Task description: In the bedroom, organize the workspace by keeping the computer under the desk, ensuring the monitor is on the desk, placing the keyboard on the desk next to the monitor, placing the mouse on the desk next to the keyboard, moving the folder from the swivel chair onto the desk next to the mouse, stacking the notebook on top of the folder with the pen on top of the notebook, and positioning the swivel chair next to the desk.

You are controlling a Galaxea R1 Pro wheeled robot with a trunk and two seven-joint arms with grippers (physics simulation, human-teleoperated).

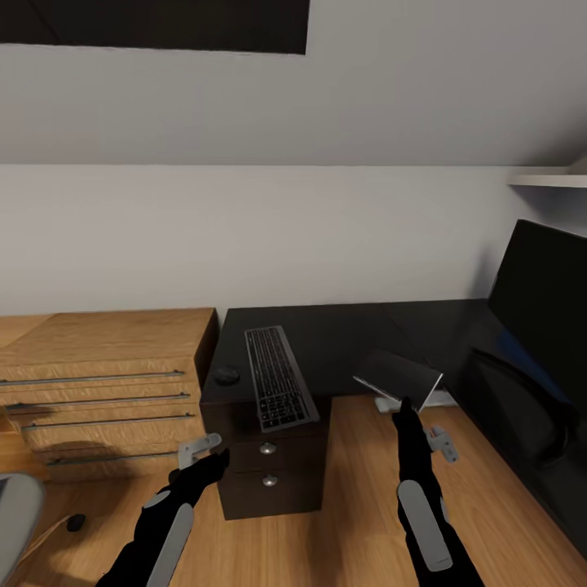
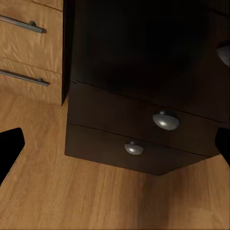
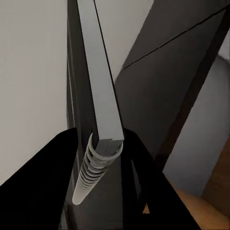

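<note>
Holding the notebook (image 1: 399,377) in the right gripper (image 1: 403,405), the robot had it lifted at a tilt above the front edge of the counter (image 1: 350,330), roughly mid-span. The right wrist view showed the jaws clenched on the pad's spiral-bound edge (image 3: 98,158), pad seen edge-on. The left gripper (image 1: 200,450) hung low in front of the dark drawer unit (image 1: 269,469), carrying nothing; the left wrist view showed dark finger parts at both sides of the frame with the drawer knobs (image 2: 166,120) between them, so I read those jaws as released. Keyboard (image 1: 278,377) lay on the counter near its left end, its near end overhanging the front edge a little, and the mouse (image 1: 226,375) sat just beside it toward the left corner, so those two looked done. Monitor (image 1: 542,314) stood at the counter's right end, well apart from the keyboard, so "next to" looked doubtful to me. Swivel chair: a grey piece (image 1: 18,509) showed at the frame's lower left, likely its seat, away from the counter, so positioning it looked pending. I could not spot the folder, pen or computer. Judgement: the notebook needs the folder under it first, so either the folder comes over before this drop or the notebook gets parked and restacked; pen and chair come after.
</note>
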